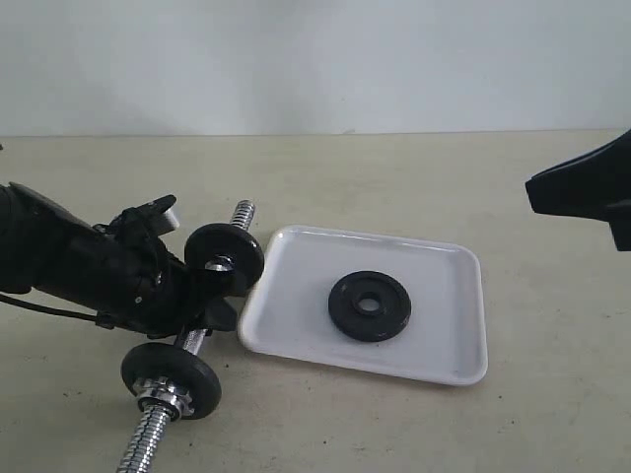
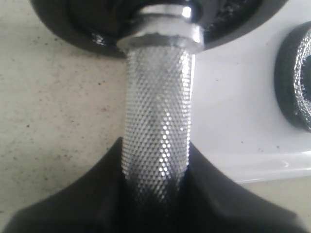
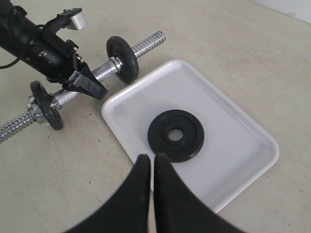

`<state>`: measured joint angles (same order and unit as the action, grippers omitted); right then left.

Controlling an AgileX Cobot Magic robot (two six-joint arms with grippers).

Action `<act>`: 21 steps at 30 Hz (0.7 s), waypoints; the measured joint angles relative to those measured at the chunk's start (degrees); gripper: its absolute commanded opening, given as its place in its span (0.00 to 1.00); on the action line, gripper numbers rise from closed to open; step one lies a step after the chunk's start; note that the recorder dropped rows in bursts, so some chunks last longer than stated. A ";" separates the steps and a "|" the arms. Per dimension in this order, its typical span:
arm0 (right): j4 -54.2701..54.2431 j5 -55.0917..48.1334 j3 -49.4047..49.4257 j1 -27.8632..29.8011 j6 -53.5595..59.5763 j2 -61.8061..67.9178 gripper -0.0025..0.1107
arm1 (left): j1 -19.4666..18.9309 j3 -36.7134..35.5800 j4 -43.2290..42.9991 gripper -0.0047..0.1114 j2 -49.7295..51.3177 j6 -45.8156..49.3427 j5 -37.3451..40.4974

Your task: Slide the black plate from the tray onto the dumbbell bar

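In the exterior view there is one tray (image 1: 296,258), one bar (image 1: 148,440), three black discs and two grippers. The plate (image 1: 370,305) lies flat in the middle of the tray, which sits mid-table (image 1: 414,168). The other two discs are on the bar, one (image 1: 225,259) beside the tray's left edge and one (image 1: 171,380) nearer the table's front edge. The bar runs slantwise along the tray's left side. The left gripper (image 1: 192,305) is closed on the bar between those two discs, near the plate but apart from it, with the tray's rim between them. The right gripper (image 1: 582,192) hangs raised toward the table's right edge, well apart from the plate; whether it is closed cannot be told here. In the left wrist view, the left gripper's two black fingers (image 2: 87,194) clamp the knurled middle of the bar (image 2: 158,97). One disc (image 2: 73,24) sits on the bar just beyond them, and a sliver of the plate (image 2: 296,82) shows on the white tray (image 2: 233,97). In the right wrist view, the right gripper (image 3: 152,158) has its jaws pressed together on nothing and hovers above the tray's rim (image 3: 121,141), its tips just beside the plate (image 3: 176,135). Across the tray, the left gripper (image 3: 85,82) holds the bar (image 3: 148,42) between its two discs (image 3: 123,52) (image 3: 46,105).
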<state>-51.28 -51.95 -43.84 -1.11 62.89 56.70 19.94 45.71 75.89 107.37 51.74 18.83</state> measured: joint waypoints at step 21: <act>0.00 0.00 0.00 0.00 -0.09 0.00 0.02 | 0.00 0.00 -0.69 0.08 -0.11 0.00 -0.22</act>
<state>-51.28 -51.95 -43.84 -1.11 62.81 56.70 19.94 45.71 75.20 107.26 51.74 18.60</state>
